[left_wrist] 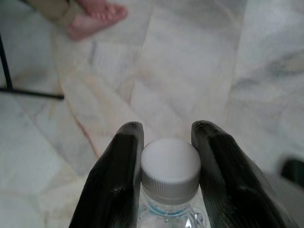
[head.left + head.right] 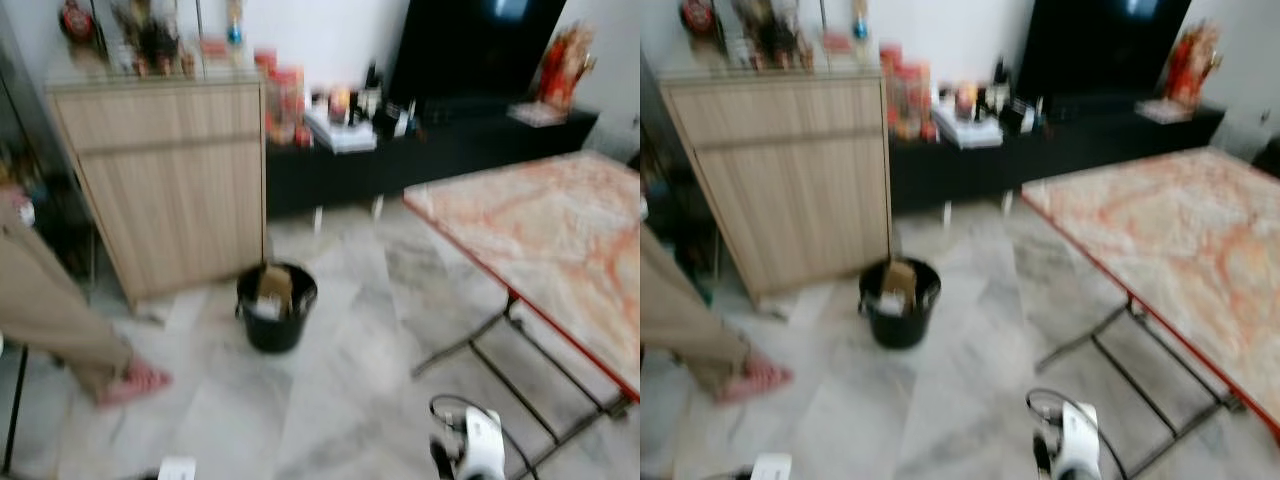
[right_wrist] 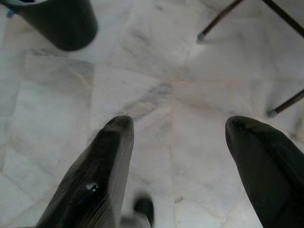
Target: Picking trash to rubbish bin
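Between the left end effector's (image 1: 166,190) 2 black fingers (image 1: 116,180), a clear bottle (image 1: 169,178) clamped just below its white cap. Ahead on the marble floor (image 2: 340,390), beside the wooden cabinet (image 2: 170,180), a black bin (image 2: 275,305) already holding scraps. Best to approach squarely, halt near the rim, lift over, then release. Right end effector (image 3: 178,156) spread wide, empty.

Soft daylight, motion-blurred head views

Left pincer (image 1: 168,142) clamped, right pincer (image 3: 179,124) apparently spread wide
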Controlling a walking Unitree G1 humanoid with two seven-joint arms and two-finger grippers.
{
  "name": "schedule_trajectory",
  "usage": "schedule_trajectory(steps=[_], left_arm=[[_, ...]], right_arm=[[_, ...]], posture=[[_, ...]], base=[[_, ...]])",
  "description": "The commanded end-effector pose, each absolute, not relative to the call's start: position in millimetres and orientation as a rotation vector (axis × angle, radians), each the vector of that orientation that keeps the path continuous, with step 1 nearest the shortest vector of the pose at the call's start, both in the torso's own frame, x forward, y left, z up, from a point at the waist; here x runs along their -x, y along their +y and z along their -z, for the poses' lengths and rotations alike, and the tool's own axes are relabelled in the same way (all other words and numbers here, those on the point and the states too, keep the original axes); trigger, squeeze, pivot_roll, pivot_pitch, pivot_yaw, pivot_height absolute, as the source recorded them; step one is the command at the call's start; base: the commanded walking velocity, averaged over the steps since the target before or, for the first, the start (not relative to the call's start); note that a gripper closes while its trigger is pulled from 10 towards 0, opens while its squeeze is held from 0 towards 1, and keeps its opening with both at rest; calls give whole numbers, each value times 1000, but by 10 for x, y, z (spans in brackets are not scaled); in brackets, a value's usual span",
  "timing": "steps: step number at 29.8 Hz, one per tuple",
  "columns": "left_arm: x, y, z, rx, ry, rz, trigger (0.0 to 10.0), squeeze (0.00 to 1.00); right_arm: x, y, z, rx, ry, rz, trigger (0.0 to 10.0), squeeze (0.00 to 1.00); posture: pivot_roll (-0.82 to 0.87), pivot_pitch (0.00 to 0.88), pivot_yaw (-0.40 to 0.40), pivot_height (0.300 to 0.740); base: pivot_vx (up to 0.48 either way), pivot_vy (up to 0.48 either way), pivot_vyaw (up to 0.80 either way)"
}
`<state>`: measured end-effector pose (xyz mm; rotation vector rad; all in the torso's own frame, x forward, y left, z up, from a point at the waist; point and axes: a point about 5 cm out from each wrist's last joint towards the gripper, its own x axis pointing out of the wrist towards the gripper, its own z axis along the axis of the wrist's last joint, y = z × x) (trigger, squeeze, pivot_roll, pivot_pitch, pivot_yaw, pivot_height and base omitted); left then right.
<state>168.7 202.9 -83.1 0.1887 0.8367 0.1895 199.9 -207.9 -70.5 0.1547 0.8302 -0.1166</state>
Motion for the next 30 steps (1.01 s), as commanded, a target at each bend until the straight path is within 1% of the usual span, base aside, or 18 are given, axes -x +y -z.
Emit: schedule_trajectory(steps=[1, 30], left_arm=[[-1679, 1955, 850, -174, 849, -178, 10000, 0], [-1671, 1953, 854, -170, 853, -179, 10000, 0]], right_arm=[[-1990, -2187, 689, -150, 826, 151, 10000, 0], [-2002, -2164, 687, -159, 825, 137, 10000, 0]], posture=[[-5, 32, -93, 740], [1, 40, -96, 740]], base=[[480, 0, 0], [480, 0, 0]])
